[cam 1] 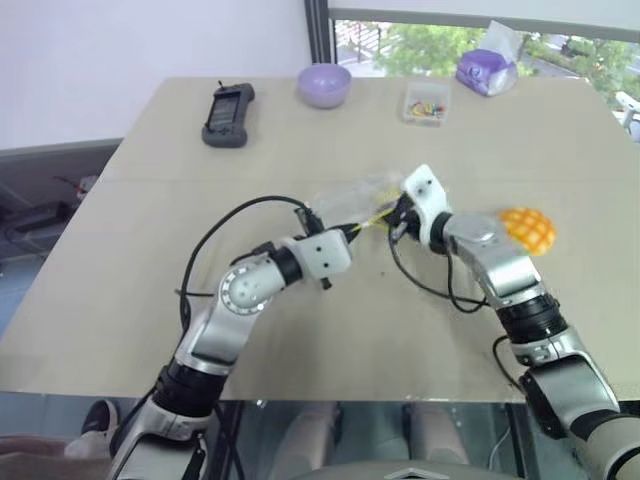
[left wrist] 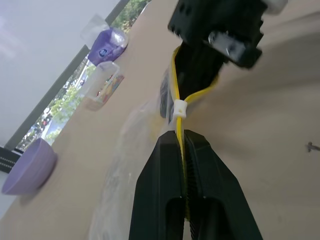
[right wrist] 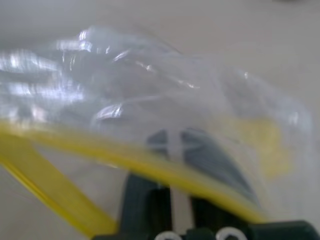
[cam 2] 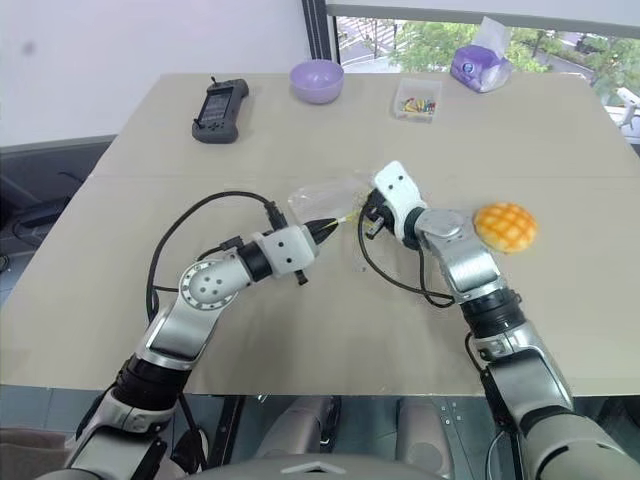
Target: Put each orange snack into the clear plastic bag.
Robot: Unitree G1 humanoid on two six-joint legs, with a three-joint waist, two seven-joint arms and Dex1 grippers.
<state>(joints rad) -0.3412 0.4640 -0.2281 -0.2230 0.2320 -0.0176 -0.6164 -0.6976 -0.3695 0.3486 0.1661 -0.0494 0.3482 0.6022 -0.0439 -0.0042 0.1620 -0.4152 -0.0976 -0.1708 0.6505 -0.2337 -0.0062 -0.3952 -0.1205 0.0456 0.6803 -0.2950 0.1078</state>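
The clear plastic bag (cam 1: 350,198) hangs crumpled just above the middle of the table, between my two grippers. My left gripper (left wrist: 181,137) is shut on the bag's yellow zip strip (left wrist: 176,90). My right gripper (right wrist: 175,145) meets the bag mouth from the other side. Its black fingers show through the plastic a little apart, with the yellow strip running across them. The orange snack (cam 1: 528,230), a domed bun with a grid top, lies on the table just right of my right forearm, held by nothing.
Along the far edge of the table (cam 1: 120,300) stand a black handheld device (cam 1: 228,115), a purple bowl (cam 1: 325,84), a small clear box of coloured bits (cam 1: 427,104) and a purple packet (cam 1: 487,70). Black cables loop off both wrists.
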